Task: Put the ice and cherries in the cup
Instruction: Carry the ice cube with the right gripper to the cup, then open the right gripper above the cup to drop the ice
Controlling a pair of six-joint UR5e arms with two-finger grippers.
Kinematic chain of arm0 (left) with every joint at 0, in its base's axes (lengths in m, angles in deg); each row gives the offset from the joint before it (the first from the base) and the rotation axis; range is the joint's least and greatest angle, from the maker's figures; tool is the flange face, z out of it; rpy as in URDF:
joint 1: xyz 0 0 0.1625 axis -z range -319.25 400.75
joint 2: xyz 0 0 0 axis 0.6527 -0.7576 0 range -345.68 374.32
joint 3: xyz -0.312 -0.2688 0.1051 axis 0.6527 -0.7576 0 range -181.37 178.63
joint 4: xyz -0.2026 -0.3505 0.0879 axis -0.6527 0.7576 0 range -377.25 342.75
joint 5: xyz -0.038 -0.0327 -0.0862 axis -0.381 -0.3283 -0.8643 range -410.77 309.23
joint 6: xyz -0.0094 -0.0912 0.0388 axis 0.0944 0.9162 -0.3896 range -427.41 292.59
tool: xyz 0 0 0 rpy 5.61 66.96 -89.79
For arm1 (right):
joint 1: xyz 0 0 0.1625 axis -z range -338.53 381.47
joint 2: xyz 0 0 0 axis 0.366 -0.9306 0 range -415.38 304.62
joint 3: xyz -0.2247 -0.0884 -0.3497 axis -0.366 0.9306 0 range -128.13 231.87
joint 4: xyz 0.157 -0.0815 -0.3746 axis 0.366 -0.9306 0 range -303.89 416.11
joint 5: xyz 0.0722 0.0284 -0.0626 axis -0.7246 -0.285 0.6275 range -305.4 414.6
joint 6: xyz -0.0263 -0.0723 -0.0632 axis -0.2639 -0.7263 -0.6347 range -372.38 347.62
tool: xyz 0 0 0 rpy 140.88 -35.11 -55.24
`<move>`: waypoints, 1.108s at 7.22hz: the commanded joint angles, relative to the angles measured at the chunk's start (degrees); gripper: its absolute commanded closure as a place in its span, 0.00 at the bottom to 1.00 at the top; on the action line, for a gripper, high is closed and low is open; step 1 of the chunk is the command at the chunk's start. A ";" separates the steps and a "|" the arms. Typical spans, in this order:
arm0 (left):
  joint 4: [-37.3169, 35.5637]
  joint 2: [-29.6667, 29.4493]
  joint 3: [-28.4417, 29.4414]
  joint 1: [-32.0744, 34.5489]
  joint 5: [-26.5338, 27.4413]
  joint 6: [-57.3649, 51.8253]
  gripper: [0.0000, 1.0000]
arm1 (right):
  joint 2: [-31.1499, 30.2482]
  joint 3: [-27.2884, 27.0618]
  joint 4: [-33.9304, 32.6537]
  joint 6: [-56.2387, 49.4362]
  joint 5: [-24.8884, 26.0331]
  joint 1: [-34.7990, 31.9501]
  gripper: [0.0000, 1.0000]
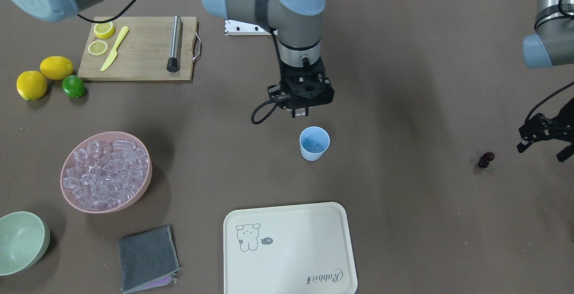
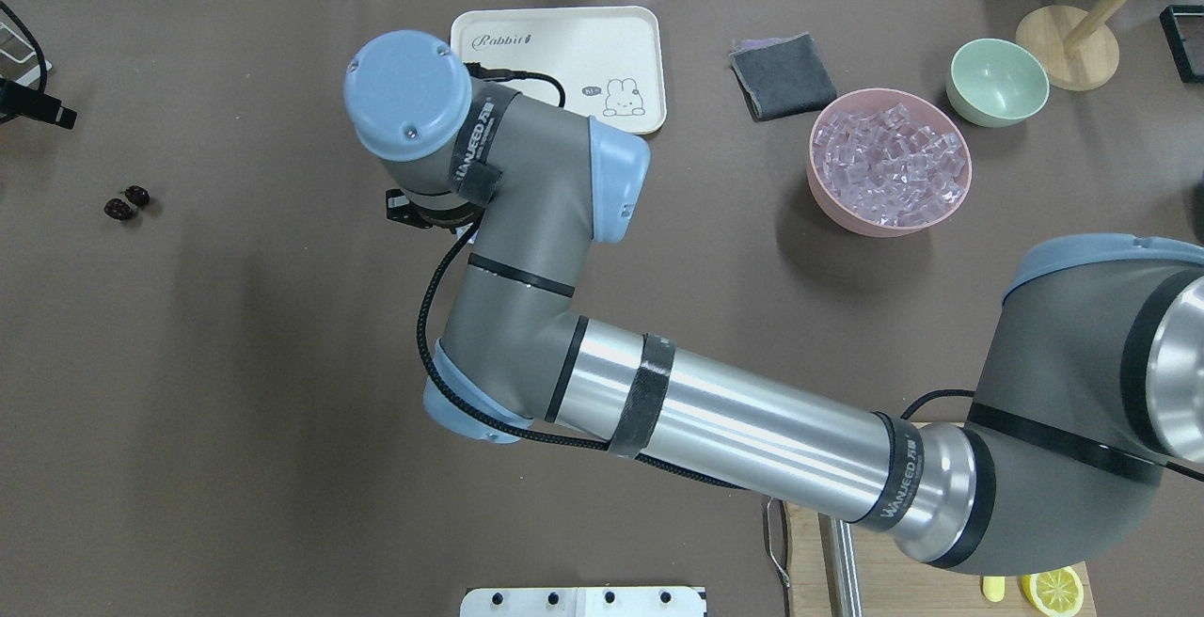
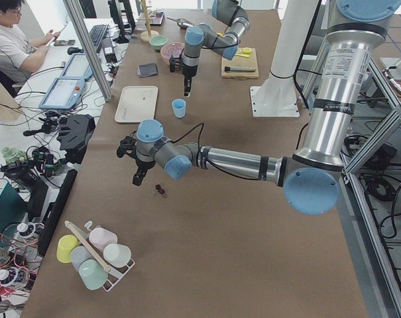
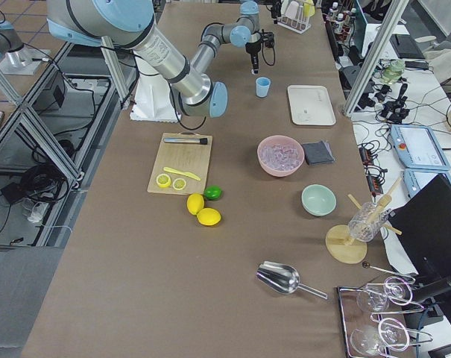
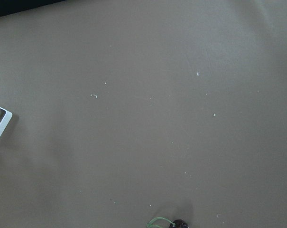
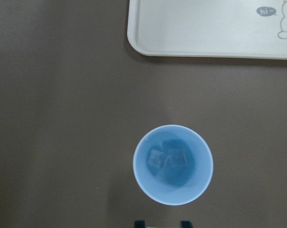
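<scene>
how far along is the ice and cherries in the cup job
Done: a few ice cubes lie in the cup. In hand: an ice cube; the right tool holds it above and close to the cup, the left tool open near the cherries. Left: the cherries, on the table far from the cup, must go in.

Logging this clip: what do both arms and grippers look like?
The right arm and left arm match: silver tubes, grey joints, light-blue caps. Black straps lettered WANJEED and a black cable show on the right one. The right gripper and left gripper are black, two-fingered.
</scene>
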 commanded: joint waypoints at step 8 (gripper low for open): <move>0.00 0.32 0.68 -2.17 0.09 -0.08 0.02 | 0.45 5.95 5.41 2.44 1.99 -2.99 1.00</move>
